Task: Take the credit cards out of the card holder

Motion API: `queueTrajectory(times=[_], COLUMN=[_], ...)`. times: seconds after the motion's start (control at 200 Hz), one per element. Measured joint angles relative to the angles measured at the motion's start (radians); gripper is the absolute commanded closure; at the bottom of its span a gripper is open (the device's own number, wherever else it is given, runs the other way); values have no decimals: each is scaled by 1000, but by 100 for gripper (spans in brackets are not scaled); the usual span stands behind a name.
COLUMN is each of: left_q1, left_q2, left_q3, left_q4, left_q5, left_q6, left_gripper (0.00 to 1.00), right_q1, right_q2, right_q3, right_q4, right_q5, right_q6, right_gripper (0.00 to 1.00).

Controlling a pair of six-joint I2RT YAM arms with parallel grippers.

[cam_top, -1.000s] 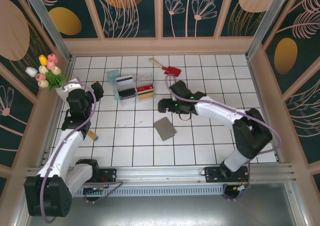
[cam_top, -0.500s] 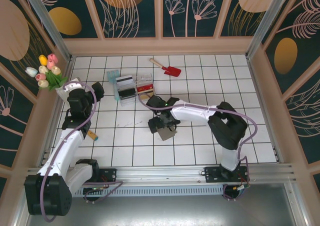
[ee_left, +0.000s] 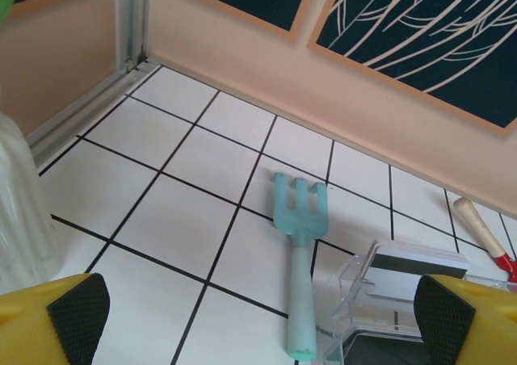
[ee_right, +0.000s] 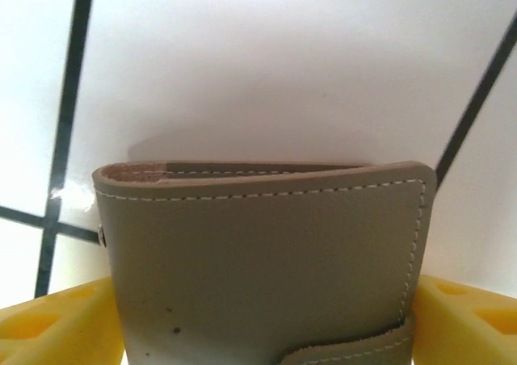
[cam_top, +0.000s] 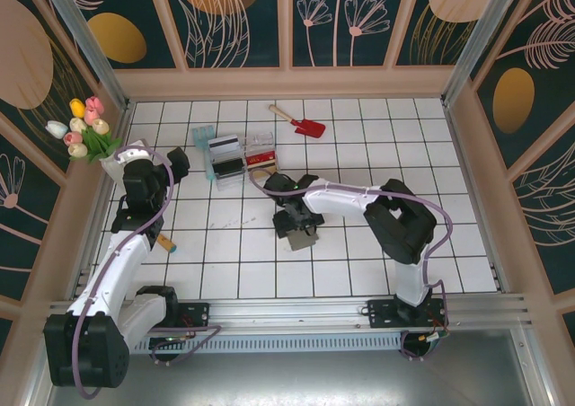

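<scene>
The card holder point(ee_right: 266, 260) lies closed mid-counter point(cam_top: 377, 271), just near of the clear tray point(cam_top: 266, 142). The right fingers point(ee_right: 56, 325), which hovered higher up a second ago, have come down astride it. They now flank its two side edges, but we cannot tell whether they press yet. We judge the grasp is beginning. The left fingers point(ee_left: 77, 308) stay spread wide, far left, unmoved.
</scene>
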Motion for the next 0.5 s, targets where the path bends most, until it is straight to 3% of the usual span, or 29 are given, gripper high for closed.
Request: queueTrajectory(times=[0.21,0.425,0.5], left_q1=[0,1,1], left_q2=[5,103,152], left_q3=[0,34,62], left_q4=[-8,-24,-41], left_q5=[55,255,323], left_q6=[-2,-7,-21], left_gripper=[2,1,1], right_q1=[-57,-121,-134], right_q2=[2,42,48], right_q3=[19,73,79], right_q4=[24,66,76], right_q5=[11,32,31], right_q6=[74,180,202], right_gripper=[25,24,16])
